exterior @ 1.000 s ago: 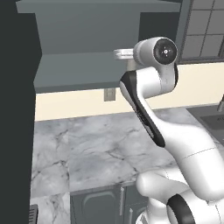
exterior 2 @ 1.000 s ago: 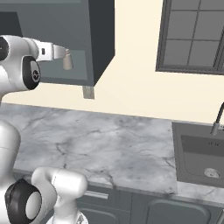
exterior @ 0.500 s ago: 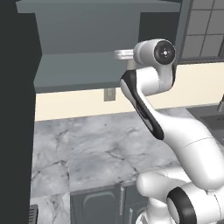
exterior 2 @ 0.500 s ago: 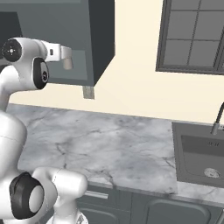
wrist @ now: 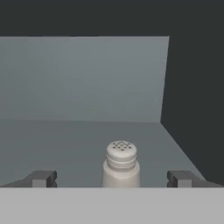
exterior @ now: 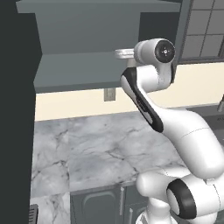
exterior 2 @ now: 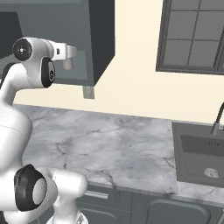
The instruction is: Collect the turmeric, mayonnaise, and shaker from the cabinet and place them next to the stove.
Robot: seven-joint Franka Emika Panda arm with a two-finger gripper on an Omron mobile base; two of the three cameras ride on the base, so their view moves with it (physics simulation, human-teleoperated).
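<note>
- In my hand view the shaker [wrist: 121, 164] stands upright on the grey shelf [wrist: 78, 144] of the cabinet [wrist: 192, 87], midway between my two fingertips [wrist: 43, 178].
- My gripper [wrist: 112, 179] is spread wide and released; both tips stand well apart from the shaker's sides, touching nothing that I can see.
- The shaker sits toward the right end of the shelf, near the cabinet's dark right wall and forward of the back panel.
- From the right base view I see the shaker [exterior 2: 68, 64] just beyond my hand, at the shelf's front edge inside the cabinet [exterior 2: 101, 39].
- From the left base view my arm [exterior: 148, 100] reaches up to the shelf [exterior: 78, 72]; part of the shaker shows just below my hand there.
- The shaker's base is cut off at the bottom of my hand view, so I cannot tell exactly how far in the tips reach past it.
- The marble worktop [exterior 2: 118, 148] lies below, with a sink [exterior 2: 201, 153] at its right end.
</note>
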